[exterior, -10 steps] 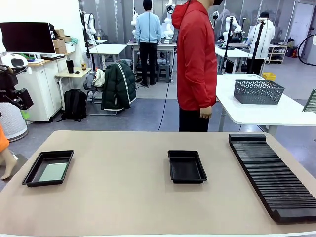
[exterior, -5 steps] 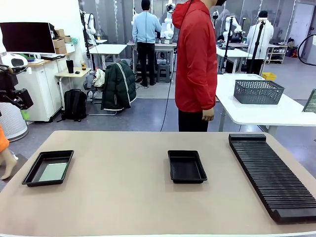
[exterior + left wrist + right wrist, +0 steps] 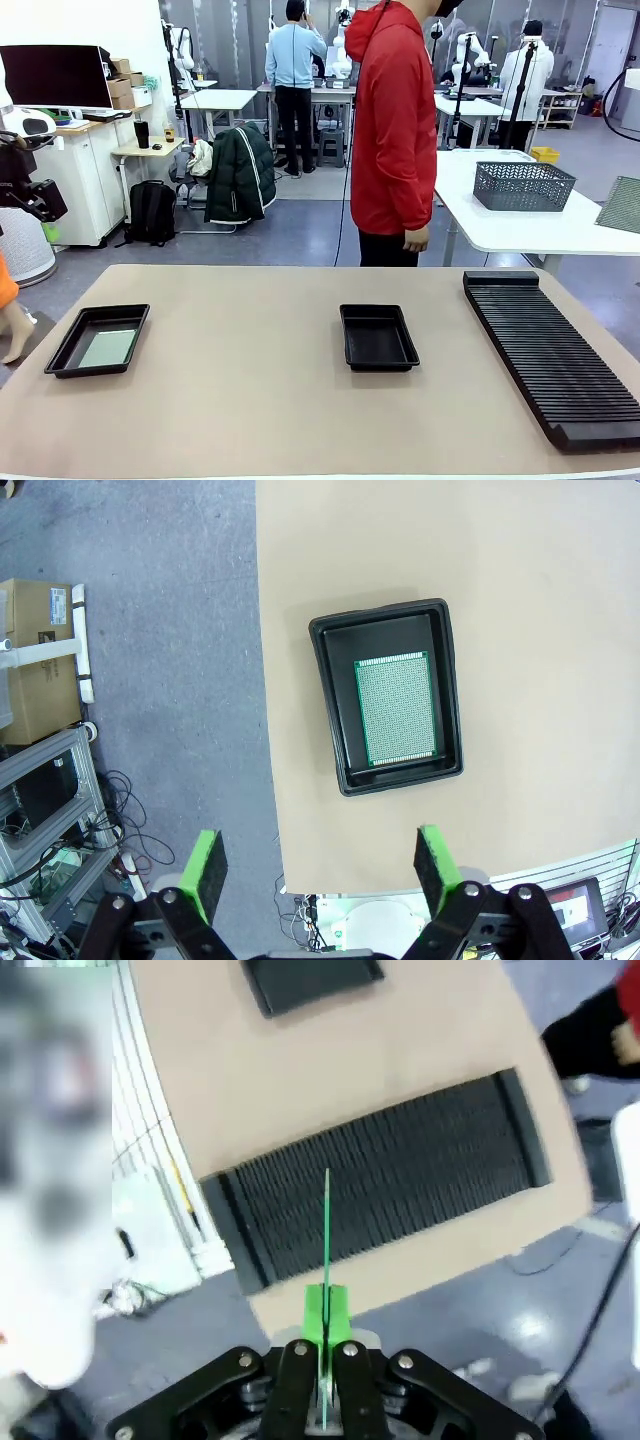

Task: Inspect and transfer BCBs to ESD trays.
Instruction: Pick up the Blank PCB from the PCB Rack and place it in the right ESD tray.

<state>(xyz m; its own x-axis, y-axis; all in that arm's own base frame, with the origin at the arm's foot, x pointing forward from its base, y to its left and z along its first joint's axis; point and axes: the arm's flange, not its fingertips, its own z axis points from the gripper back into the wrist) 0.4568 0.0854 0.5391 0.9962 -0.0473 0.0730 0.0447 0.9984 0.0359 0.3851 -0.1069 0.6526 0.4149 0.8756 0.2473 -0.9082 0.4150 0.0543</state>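
One BCB (image 3: 395, 710) lies in the ESD tray (image 3: 330, 705) by the left edge of the counter (image 3: 240, 400) (left pincer (image 3: 315, 865) spread above). The right pincer (image 3: 325, 1312) pinches a second BCB (image 3: 326, 1220), and the middle tray (image 3: 378, 338) is empty.

Front cam: fixed at the near edge of the table (image 3: 250, 420), mid-span, tilted slightly down. It faces the far side, where a person (image 3: 395, 130) stands, and takes in the tabletop from left end to right end.

Left wrist cam: high over the table's left end, looking straight down. The left tray (image 3: 385, 695) sits mid-frame, with floor showing past the table edge. It shares that tray with the front cam.

Right wrist cam: high over the right end, angled down, picture blurred. It overlaps the front cam on the rack (image 3: 380, 1200) and the centre tray (image 3: 310, 980).
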